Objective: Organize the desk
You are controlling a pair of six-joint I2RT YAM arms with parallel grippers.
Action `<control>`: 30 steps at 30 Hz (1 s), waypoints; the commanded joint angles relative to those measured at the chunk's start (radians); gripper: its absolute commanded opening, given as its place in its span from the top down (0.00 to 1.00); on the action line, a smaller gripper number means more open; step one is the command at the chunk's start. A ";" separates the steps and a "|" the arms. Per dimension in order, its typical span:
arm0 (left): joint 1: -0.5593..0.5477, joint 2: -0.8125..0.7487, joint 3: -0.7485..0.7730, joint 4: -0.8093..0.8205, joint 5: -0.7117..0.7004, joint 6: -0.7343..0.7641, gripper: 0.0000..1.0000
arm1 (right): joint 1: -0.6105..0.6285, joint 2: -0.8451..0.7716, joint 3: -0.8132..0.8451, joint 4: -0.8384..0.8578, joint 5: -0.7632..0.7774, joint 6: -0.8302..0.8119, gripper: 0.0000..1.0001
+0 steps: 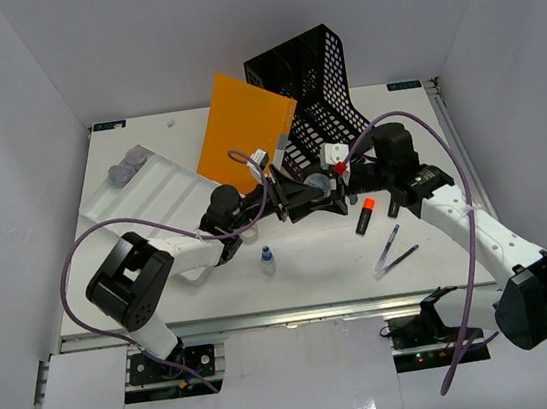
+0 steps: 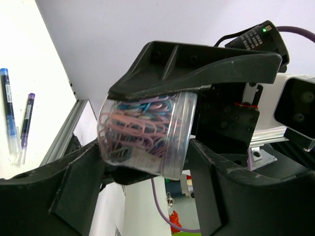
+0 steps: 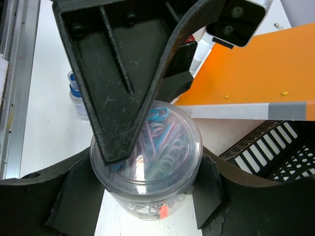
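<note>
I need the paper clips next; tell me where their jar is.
Top view, centre: the jar sits between the left gripper and right gripper, just in front of the black mesh rack.

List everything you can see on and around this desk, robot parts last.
desk: one, white, under everything
tray: one, white, left side
small containers: apparently two, purplish, tray's far end
folder: one, orange, leaning against organiser
organiser: one, black mesh, back centre
bottle: one, blue-capped, front centre
highlighter: one, orange, right of centre
pens: two, blue and purple, front right
paper-clip jar: one, clear, between both claws
left claw: one, black, around jar, grip unclear
right claw: one, black, closed on jar
</note>
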 commanded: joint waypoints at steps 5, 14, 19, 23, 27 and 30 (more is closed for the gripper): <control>-0.006 -0.040 0.056 -0.017 -0.033 0.031 0.21 | 0.018 -0.041 -0.026 0.038 -0.021 -0.007 0.74; -0.005 -0.069 0.062 -0.089 -0.056 0.095 0.38 | 0.018 -0.049 -0.046 0.063 -0.017 0.026 0.72; -0.004 -0.093 0.068 -0.158 -0.070 0.161 0.68 | 0.018 -0.052 -0.060 0.078 -0.007 0.045 0.50; -0.001 -0.120 0.081 -0.216 -0.069 0.235 0.92 | 0.018 -0.061 -0.066 0.075 0.009 0.048 0.15; 0.006 -0.166 0.101 -0.353 -0.079 0.336 1.00 | 0.018 -0.077 -0.067 0.061 0.010 0.057 0.03; 0.017 -0.198 0.101 -0.423 -0.094 0.400 1.00 | 0.017 -0.088 -0.076 0.063 0.003 0.068 0.10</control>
